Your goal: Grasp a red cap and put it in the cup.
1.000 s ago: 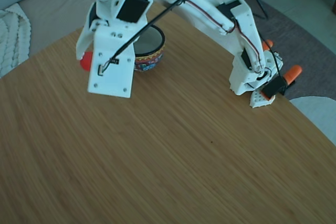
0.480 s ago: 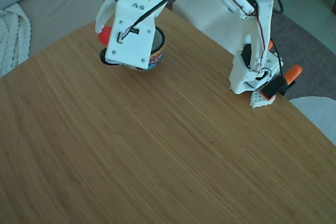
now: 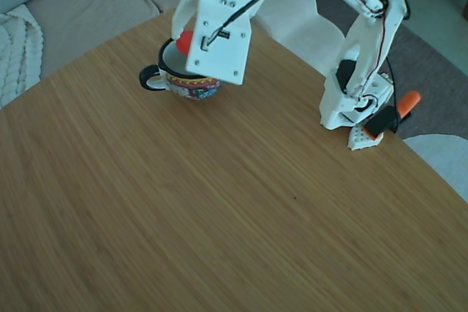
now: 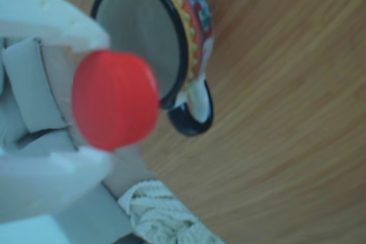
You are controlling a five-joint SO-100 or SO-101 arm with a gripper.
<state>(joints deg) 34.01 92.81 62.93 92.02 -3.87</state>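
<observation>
Now white pincer (image 4: 86, 101) clamped on small round red plastic cap (image 4: 114, 100), poised above rim of black-rimmed patterned ceramic mug (image 3: 189, 85) on wooden desk (image 3: 219, 210); mouth lies just below

Soft, cool daylight is falling evenly across the wooden table (image 3: 219, 210) in the fixed view, giving a bluish cast and only faint shadows. The table edges are bowing slightly from lens distortion. In the other view, the red cap (image 4: 114, 100) and white fingers (image 4: 48, 18) are blurring close to the lens.
</observation>
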